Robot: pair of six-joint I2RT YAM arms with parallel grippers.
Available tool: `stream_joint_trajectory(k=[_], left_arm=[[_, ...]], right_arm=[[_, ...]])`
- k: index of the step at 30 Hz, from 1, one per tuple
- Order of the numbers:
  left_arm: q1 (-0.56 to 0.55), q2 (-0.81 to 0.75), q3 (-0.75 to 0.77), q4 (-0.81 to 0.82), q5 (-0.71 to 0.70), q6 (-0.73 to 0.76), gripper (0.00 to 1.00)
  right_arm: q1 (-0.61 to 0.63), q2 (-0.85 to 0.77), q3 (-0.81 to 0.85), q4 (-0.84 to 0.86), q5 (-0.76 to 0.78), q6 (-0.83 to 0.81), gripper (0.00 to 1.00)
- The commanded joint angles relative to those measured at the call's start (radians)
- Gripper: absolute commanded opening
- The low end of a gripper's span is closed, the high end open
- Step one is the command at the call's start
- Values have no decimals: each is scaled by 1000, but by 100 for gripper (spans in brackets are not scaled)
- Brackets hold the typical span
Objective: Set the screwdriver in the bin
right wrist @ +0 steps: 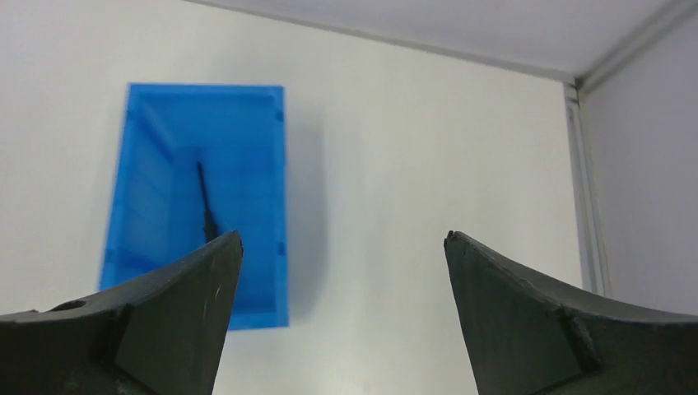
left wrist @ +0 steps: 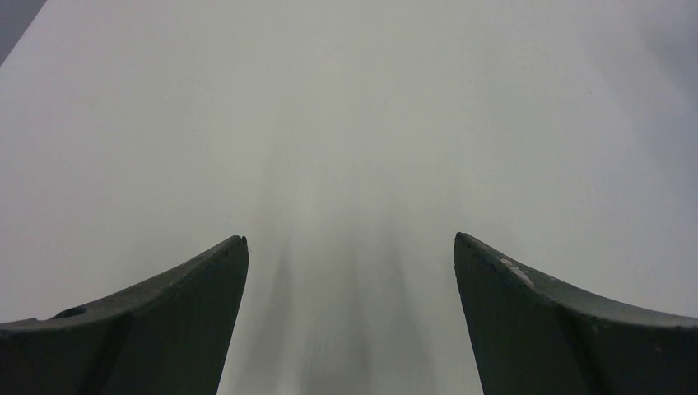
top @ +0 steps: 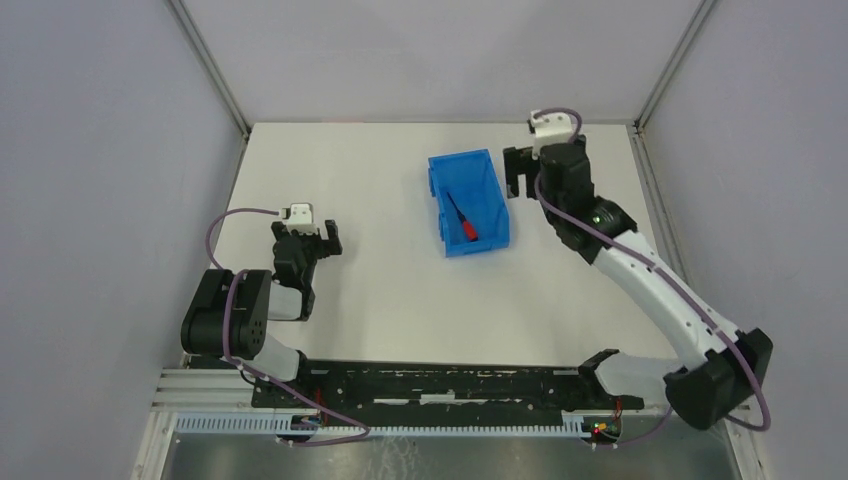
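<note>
- dark wedge-shaped fingers (right wrist: pixel 165 329) of the right claw (right wrist: pixel 343 239) fill the bottom corners of its wrist view, spread wide with nothing between them.
- left claw (left wrist: pixel 350 239), low at the left of the overhead frame, is also spread and empty, pointing at bare bench (top: pixel 350 180).
- screwdriver (top: pixel 461 216) lies inside the bin (top: pixel 462 160), just above centre of the overhead frame. it rests slantwise on the floor, red handle toward the lower right corner and thin black shaft running up and left.
- neither claw touches the tool. the right claw sits just right of the bin's upper end in the overhead frame, and its wrist view shows the bin off to the left, clear of the fingers.
- task status, by the look of it: done, with the tool resting fully inside the walls. at most, pulling the right arm back toward its base may remain.
- bin is bright blue moulded plastic, rectangular, with smooth upright walls and a lower lip at the end nearer the bottom of the frame.
- handle reads as short, rounded and glossy red. the shaft is a slim dark rod, its tip too small to make out.
- bench is a flat matt off-white sheet, and pale grey panels with metal corner strips enclose the cell.
</note>
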Motion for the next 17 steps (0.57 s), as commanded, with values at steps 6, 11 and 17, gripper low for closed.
stream_joint_trajectory(k=[6, 11, 17], left_arm=[[7, 1, 15, 50, 1, -16, 100], [7, 1, 15, 50, 1, -16, 100], [7, 1, 15, 50, 1, -16, 100]], right_arm=[[-58, -360, -751, 459, 213, -4, 98], [-59, -451, -1007, 633, 231, 42, 98], [-58, -411, -1047, 680, 205, 39, 98]])
